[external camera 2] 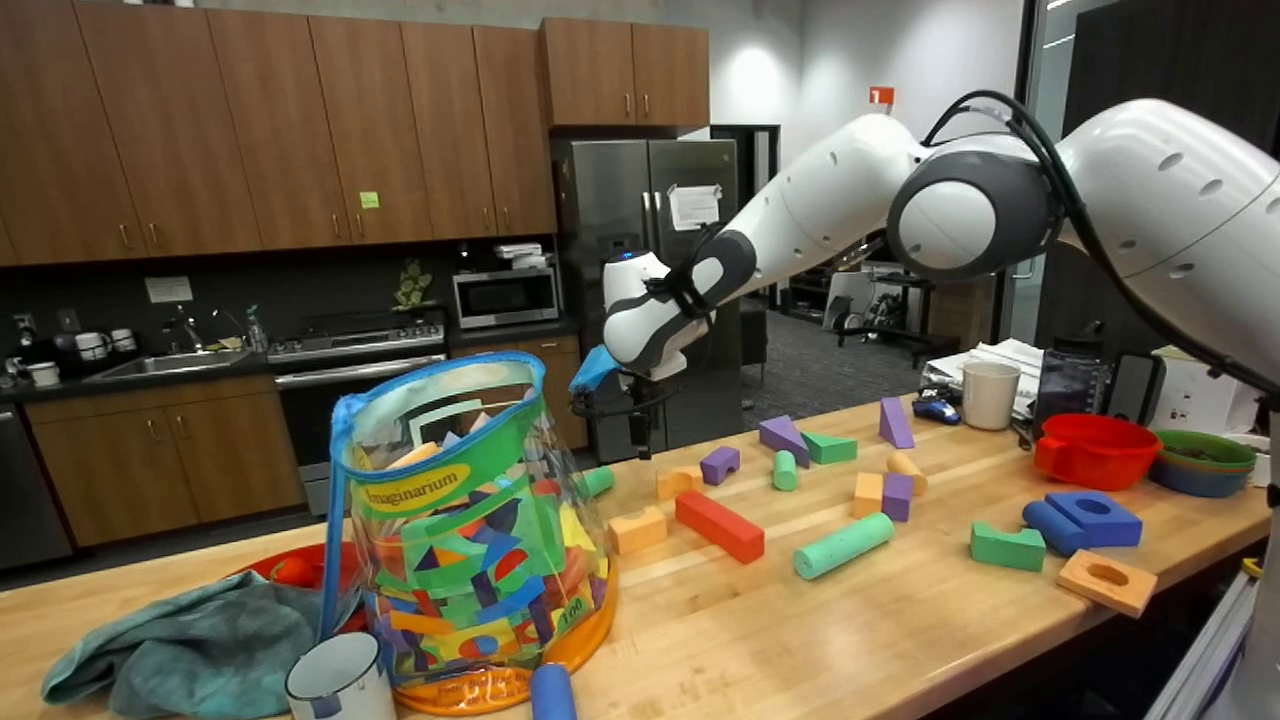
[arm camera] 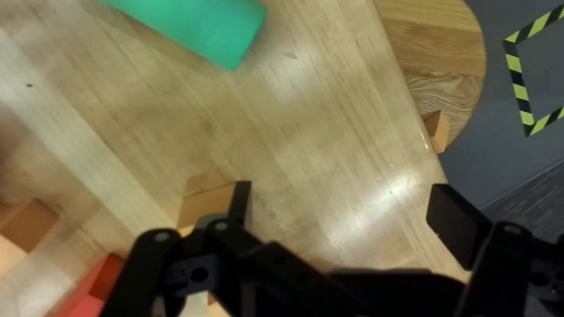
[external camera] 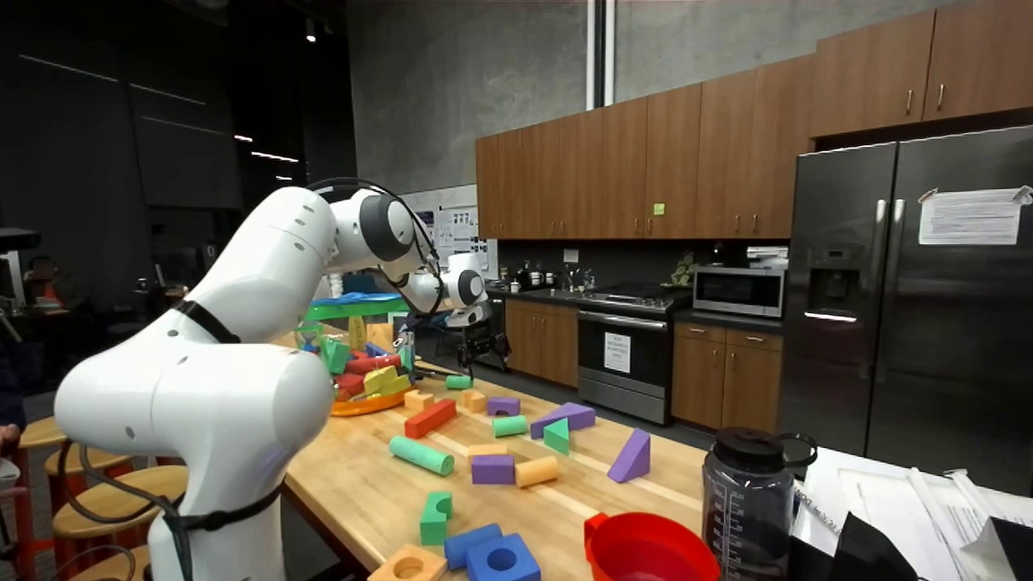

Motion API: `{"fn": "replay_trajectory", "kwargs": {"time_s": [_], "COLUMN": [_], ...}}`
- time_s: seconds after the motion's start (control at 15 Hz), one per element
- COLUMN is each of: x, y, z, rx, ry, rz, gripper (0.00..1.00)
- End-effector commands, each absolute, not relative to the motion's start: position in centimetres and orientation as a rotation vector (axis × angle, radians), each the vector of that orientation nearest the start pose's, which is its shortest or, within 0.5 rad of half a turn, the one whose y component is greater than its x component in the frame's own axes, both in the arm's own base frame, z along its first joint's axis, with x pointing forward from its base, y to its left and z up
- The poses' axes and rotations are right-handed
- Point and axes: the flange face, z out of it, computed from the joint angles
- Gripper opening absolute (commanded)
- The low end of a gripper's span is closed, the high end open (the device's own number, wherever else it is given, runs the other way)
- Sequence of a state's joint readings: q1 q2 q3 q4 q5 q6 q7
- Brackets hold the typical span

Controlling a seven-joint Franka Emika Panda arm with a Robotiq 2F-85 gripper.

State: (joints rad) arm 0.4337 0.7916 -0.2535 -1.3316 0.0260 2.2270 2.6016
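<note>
A: What is shown in an exterior view?
B: The gripper (external camera: 487, 361) is held up near the middle of the frame, by the far end of the wooden table (external camera: 347, 484). A small green block (external camera: 459, 382) is seen on the wood, just below it to the left.
A: What else is seen in an exterior view?
B: A see-through bag of blocks (external camera 2: 412, 490) is placed in the lower left. The small green block is partly hidden by it, near the middle.
A: And how are the jaws set in the wrist view?
B: They are spread wide at the bottom, with table wood seen between them. An orange block (arm camera: 207, 204) is partly covered by the finger on the frame's left; whether it is touched cannot be told. A fat green block (arm camera: 194, 26) is cut off by the top edge, upper left.
</note>
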Motion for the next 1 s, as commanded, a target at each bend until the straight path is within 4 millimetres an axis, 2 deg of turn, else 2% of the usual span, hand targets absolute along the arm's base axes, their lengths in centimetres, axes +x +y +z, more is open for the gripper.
{"fn": "replay_trajectory", "kwargs": {"time_s": [0.0,0.2,0.53,0.73,0.93], "x": [72.4,70.7,69.5,69.6,68.9], "y": [16.2,15.5,15.5,15.5,15.1], "z": [26.7,25.5,25.7,27.0,29.1], "rx": [-1.140,-1.178,-1.173,-1.149,-1.145], "ry": [2.857,2.951,2.994,2.973,2.961], "rz": [-0.354,-0.357,-0.320,-0.321,-0.331], "gripper": [1.00,1.00,1.00,1.00,1.00]}}
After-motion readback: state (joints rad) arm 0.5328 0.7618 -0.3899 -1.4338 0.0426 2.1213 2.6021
